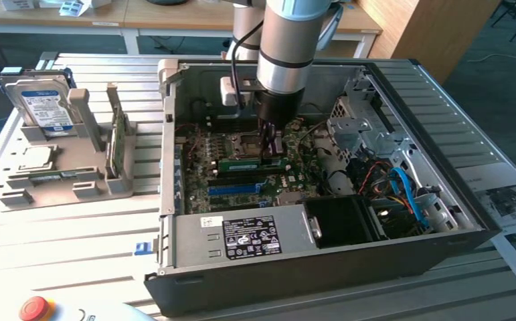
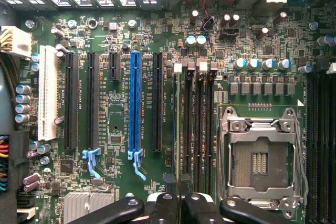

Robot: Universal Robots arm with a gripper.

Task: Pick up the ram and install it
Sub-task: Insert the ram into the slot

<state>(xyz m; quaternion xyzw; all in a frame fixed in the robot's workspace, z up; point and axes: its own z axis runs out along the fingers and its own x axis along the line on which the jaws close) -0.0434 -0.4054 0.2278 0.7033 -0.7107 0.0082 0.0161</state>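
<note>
Inside the open computer case [image 1: 173,167], my gripper [image 1: 272,152] reaches straight down onto the motherboard [image 1: 231,180]. The ram [image 1: 242,161], a narrow green stick, lies under the fingertips along the memory slots, just in front of the processor socket [image 1: 244,142]. My gripper is shut on it. Whether the stick is seated in its slot I cannot tell. In the wrist view the gripper [image 2: 180,205] has its black fingers [image 2: 163,205] close together over the row of black memory slots [image 2: 202,129], beside the open socket [image 2: 260,161].
The case walls, power supply [image 1: 239,237], drive cage [image 1: 361,127] and blue cables [image 1: 409,194] ring the board. On the exterior view's left a grey holder [image 1: 92,134] carries a hard drive [image 1: 45,107], a processor [image 1: 33,158] and another upright green stick [image 1: 115,144]. A red button [image 1: 36,307] sits near the front.
</note>
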